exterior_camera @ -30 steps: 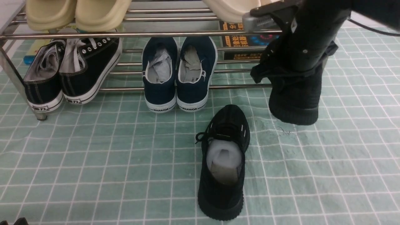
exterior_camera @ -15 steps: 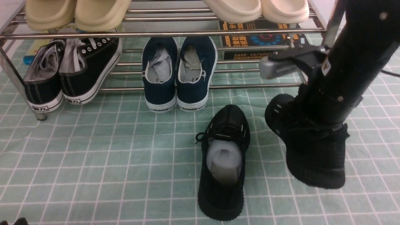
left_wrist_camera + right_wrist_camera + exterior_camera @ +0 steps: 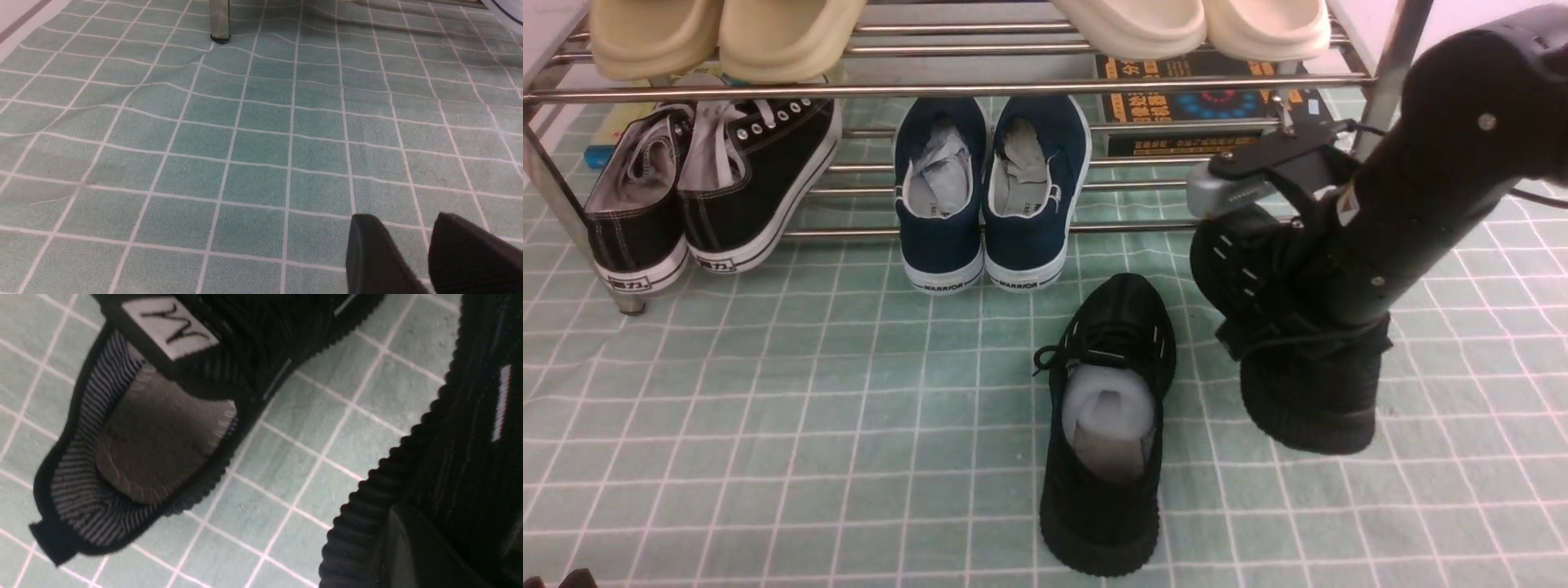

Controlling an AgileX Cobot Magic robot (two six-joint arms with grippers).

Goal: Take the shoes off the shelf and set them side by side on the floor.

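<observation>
Just right of shoe 1 (image 3: 1107, 425), which lies flat on the floor (image 3: 768, 408): shoe 2 (image 3: 1307, 392) tilted heel-down, toe raised, pinched tight by right tool (image 3: 1307, 322). Left tool (image 3: 408, 228) state: cannot tell.

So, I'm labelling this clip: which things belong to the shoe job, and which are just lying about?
Job: black knit sneaker on the floor; matching black knit sneaker, gripped; chrome tube shelf; teal gridded floor sheet.
Lying about: navy white-soled sneakers; black canvas white-soled sneakers; cream slippers; black printed box.
</observation>
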